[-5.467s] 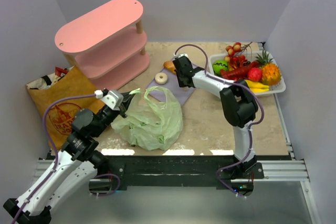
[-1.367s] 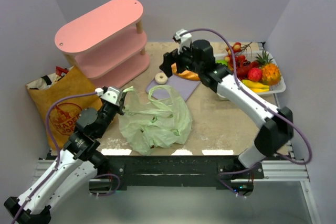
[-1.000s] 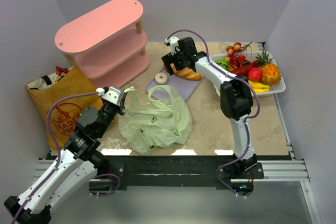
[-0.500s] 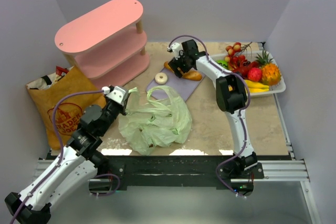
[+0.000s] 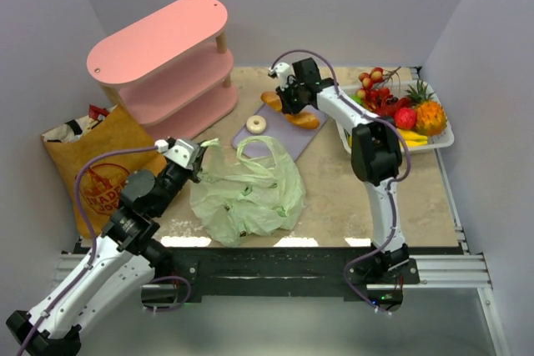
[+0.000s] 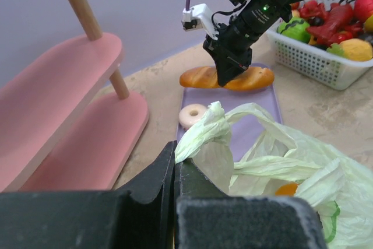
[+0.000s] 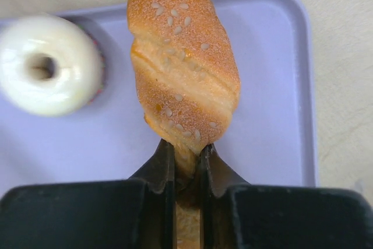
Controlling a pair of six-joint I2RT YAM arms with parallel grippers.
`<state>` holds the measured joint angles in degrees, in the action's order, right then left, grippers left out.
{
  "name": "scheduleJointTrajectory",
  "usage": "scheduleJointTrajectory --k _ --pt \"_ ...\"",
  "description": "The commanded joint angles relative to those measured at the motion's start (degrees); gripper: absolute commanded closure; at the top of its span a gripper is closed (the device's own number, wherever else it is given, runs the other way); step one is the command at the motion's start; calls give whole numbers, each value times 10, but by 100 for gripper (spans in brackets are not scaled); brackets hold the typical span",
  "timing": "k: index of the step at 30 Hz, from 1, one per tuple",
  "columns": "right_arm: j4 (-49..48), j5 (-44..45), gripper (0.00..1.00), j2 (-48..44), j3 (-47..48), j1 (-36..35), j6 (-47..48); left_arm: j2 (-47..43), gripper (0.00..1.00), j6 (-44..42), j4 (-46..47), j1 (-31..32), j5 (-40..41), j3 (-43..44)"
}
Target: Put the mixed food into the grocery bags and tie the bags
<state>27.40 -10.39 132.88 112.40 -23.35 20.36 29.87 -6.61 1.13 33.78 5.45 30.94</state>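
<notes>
On a stone-patterned desk [image 5: 350,198], one brown paper bag [image 5: 96,168] stands well to the left of the left tool [image 5: 198,164], with one three-tier pink shelf [image 5: 163,60] beyond it. The left tool's jaws are pinched shut on a single handle of the one pale-green plastic bag [image 5: 250,193], which slumps just to the tool's right. Further right, past the bag's mouth, one white doughnut [image 5: 256,124] lies on the one purple tray [image 5: 279,135], just left of the right tool [image 5: 288,104]. That tool is clamped on the one bread loaf [image 5: 304,118], its fingers squeezed narrowly into the crust. The views do not settle whether the loaf is clear of the tray. One fruit basket [image 5: 442,141] sits to that tool's right. Risks appear to lie in both grips. With only one handle raised, the bag's mouth may sag shut, so the loaf could land on the film rather than inside. The thin handle might also slip from the left tool if tugged. The narrow pinch could let the loaf swivel or drop during the carry. Count: two bags, two tools, one loaf, one doughnut.
</notes>
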Motion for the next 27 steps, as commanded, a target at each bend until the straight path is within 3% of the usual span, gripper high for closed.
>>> scheduleJointTrajectory --k 1,3,6,9,12,14,15,20,24,27 --pt "-47 -60 100 -179 -27 1 -60 -3 100 8 79 -1 -52 48" --pt "-76 -106 100 -262 -61 1 -94 -1 100 1 94 0 -84 60" --pt "-170 -165 100 -386 -193 0 -163 4 100 -8 104 0 -110 76" --pt "-325 -229 100 -516 -334 0 -267 6 100 -4 119 -1 -134 83" --pt "-591 -269 100 -590 -476 -12 -383 9 100 -1 124 -1 -153 83" --pt "-681 -271 100 -634 -532 -31 -433 11 100 1 125 0 -159 79" --pt "-744 -264 100 -643 -573 -60 -440 12 100 4 127 -1 -165 78" --pt "-856 -274 100 -609 -600 -136 -490 9 100 9 133 0 -175 69" --pt "-1135 -266 100 -541 -648 -177 -594 5 100 13 135 0 -174 64" --pt "-1240 -263 100 -486 -651 -180 -671 2 100 16 136 0 -169 60"
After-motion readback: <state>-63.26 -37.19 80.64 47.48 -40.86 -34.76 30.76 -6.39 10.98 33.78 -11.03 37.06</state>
